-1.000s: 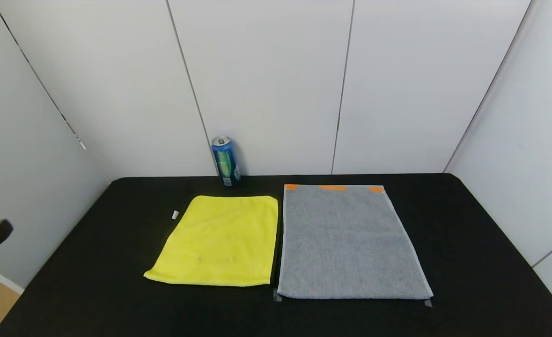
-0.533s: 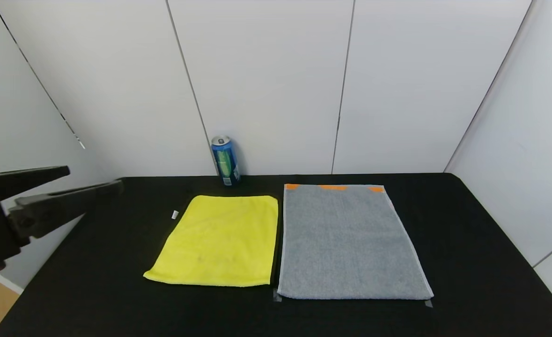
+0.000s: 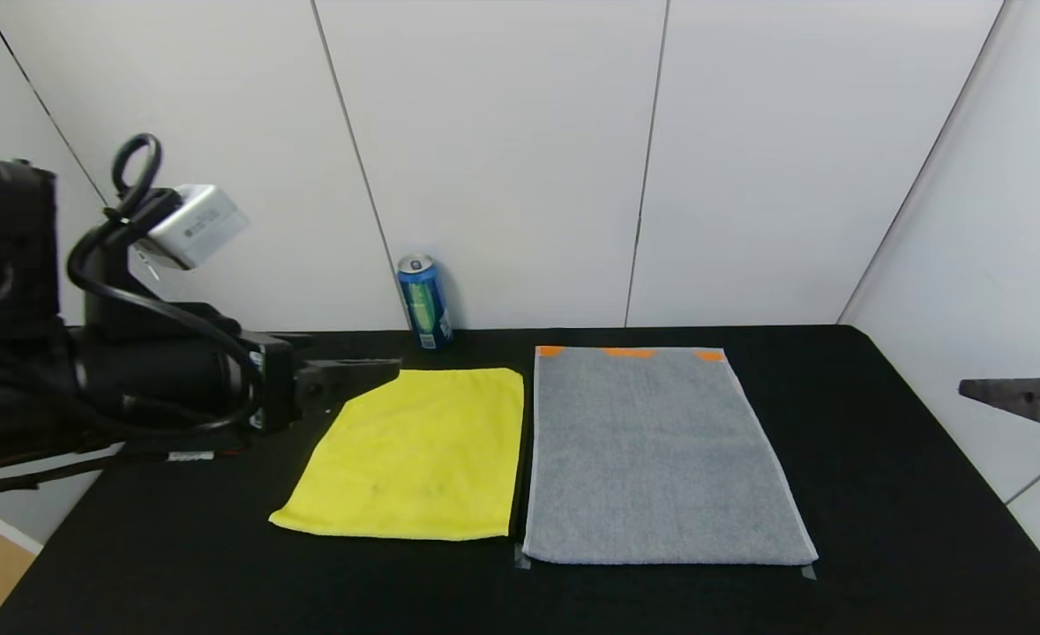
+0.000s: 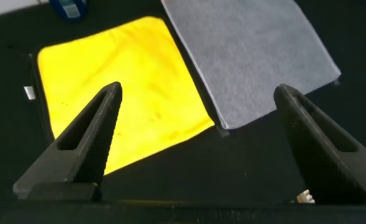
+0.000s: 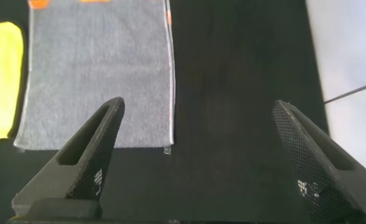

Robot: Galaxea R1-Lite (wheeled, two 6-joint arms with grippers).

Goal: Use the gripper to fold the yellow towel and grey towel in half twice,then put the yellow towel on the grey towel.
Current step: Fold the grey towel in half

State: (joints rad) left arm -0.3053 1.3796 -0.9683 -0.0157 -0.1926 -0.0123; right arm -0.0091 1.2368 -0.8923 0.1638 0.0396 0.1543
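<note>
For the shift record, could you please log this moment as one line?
stage: approach | left gripper: open, above yellow towel | right gripper: open, at table's right edge | grey towel: flat, unfolded

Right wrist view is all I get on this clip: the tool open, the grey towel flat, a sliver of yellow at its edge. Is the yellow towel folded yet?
Observer: No. The yellow towel lies flat and unfolded, side by side with the grey towel, on the robot's left of it.
Operator: Where is the left tool?
Observer: The left tool is raised above the black table at the yellow towel's far left corner, open and empty.
Operator: Anything else on the table?
Observer: A blue can stands upright at the back wall, behind the yellow towel and apart from it.
</note>
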